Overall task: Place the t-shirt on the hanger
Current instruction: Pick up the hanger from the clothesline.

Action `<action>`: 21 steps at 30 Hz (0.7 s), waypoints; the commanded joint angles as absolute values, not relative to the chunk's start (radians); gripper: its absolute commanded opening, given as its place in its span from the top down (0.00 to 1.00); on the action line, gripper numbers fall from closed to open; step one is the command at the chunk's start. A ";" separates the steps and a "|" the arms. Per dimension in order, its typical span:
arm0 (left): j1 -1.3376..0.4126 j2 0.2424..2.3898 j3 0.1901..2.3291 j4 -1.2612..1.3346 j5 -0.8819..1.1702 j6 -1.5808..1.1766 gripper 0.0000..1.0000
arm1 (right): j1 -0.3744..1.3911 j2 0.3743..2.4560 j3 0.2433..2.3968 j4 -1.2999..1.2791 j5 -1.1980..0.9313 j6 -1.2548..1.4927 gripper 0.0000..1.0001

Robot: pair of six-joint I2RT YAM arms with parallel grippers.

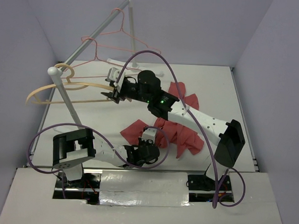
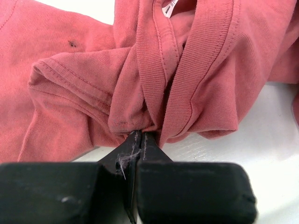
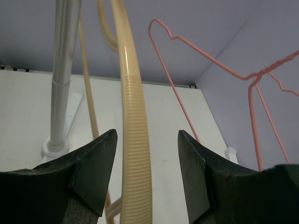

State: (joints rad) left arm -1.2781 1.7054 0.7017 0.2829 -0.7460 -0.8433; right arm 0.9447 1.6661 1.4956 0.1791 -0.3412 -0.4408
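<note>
I am at the step of fetching the hanger while I hold the garment ready. My left pincer [image 2: 141,140] is closed tight, its 2 tips nipping a bunched fold of the t-shirt [image 1: 185,136] close to the ribbed collar. The white neck label [image 2: 170,7] shows at the top of the left wrist view. The rest of the shirt lies crumpled on the counter [image 1: 225,85], in the lower middle of the overhead view, partly under my right arm. My right pincer [image 3: 147,140] is up at the left of that view, and it grips nothing. Its jaws stand apart with 1 ribbed beige arm of the hanger [image 3: 133,93] running between them. I see a gap on each side, so I judge there is no contact yet. The hanger hangs by its hook from the rail [image 1: 93,35] in the upper left, and the thin pink wire hangers [image 3: 252,107] sit further along, off to the right in the right wrist view. Next I need to close the jaws squarely on that beige arm, taking care it does not slip out sideways. Then I can lift the hook clear of the rail without snagging the wire ones, and bring the hanger down toward the collar I am holding.
</note>
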 commanded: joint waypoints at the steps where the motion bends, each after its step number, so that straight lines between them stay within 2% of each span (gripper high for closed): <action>1: -1.287 1.761 0.664 0.198 -0.632 -0.885 1.00 | 0.943 1.693 1.600 0.144 -0.371 -0.436 0.38; 5: -1.287 1.753 0.663 0.189 -0.637 -0.885 1.00 | 0.943 1.695 1.580 0.163 -0.380 -0.428 0.48; 6: -1.289 1.752 0.664 0.187 -0.640 -0.888 1.00 | 0.943 1.692 1.574 0.181 -0.379 -0.420 0.53; 11: -1.289 1.743 0.660 0.187 -0.640 -0.894 1.00 | 0.943 1.681 1.551 0.193 -0.374 -0.414 0.63; 15: -1.289 1.740 0.660 0.187 -0.641 -0.896 1.00 | 0.942 1.684 1.569 0.167 -0.380 -0.414 0.68; 17: -1.289 1.741 0.663 0.186 -0.643 -0.896 1.00 | 0.942 1.689 1.589 0.141 -0.385 -0.417 0.76; 18: -1.289 1.741 0.664 0.183 -0.643 -0.896 1.00 | 0.942 1.690 1.601 0.127 -0.388 -0.416 0.99; 21: -1.290 1.747 0.673 0.176 -0.643 -0.896 1.00 | 0.943 1.684 1.600 0.141 -0.374 -0.399 1.00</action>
